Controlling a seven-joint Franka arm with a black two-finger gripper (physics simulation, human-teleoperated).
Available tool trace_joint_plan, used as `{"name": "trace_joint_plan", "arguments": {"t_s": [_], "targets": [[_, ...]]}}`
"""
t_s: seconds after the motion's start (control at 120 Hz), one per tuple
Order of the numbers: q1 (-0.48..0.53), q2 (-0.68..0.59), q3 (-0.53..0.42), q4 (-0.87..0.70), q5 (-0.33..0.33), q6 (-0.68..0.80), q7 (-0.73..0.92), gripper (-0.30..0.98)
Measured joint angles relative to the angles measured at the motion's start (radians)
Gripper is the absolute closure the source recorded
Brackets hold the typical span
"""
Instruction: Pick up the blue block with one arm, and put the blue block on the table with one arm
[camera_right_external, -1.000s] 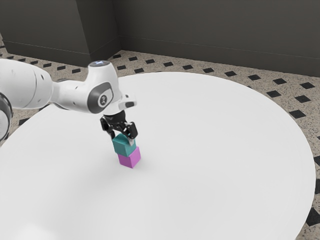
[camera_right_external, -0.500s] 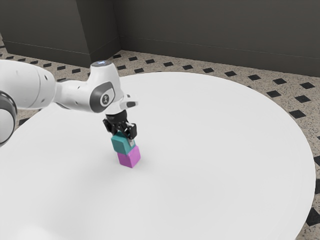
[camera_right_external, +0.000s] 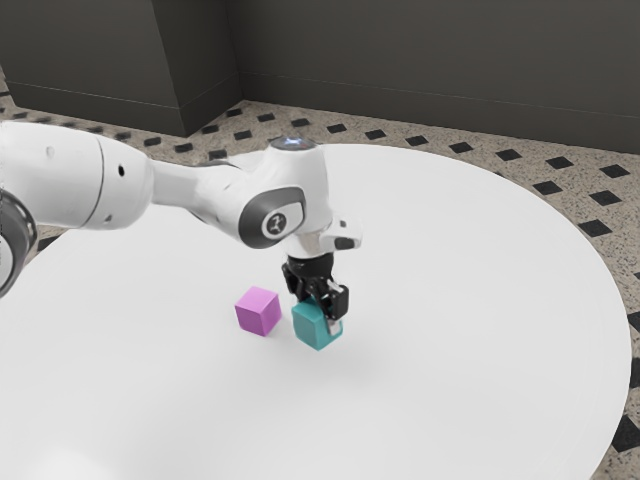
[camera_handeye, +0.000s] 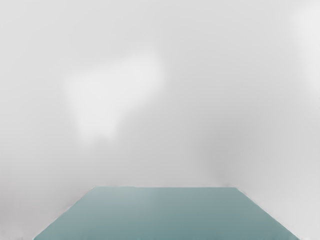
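Setting-down step, seemingly: blue block (camera_right_external: 312, 329) low at the table (camera_right_external: 450, 330).
Near, the gripper (camera_right_external: 319, 313) grips it; table contact I cannot tell; slightly farther, exterior view's left, the pink block (camera_right_external: 257, 312) stands apart; next, settle it, then release.

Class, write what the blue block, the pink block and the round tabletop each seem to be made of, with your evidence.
Blue block: perhaps plastic or painted wood, satin; even colour, no grain.
Pink block: likely the same, matt; plain flat faces.
Tabletop: possibly laminate or lacquered board, slightly glossy; smooth white, with soft bright patches.
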Motion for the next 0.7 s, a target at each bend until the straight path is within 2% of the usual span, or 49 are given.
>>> {"name": "trace_joint_plan", "arguments": {"t_s": [0.083,0.25,0.433,0.583,0.65,0.7], "targets": [[-0.001,0.013,-0.002,-0.053,-0.008,0.037,-0.023,0.31],[-0.002,0.046,-0.004,-0.061,-0.015,0.093,-0.062,0.30],[-0.002,0.058,-0.007,-0.061,-0.020,0.117,-0.084,0.14],[-0.002,0.051,-0.006,-0.033,-0.023,0.113,-0.099,0.07],[-0.003,-0.005,0.004,-0.025,-0.064,0.090,-0.105,0.05],[-0.012,-0.111,0.056,-0.023,-0.123,0.037,-0.108,0.04]]}}
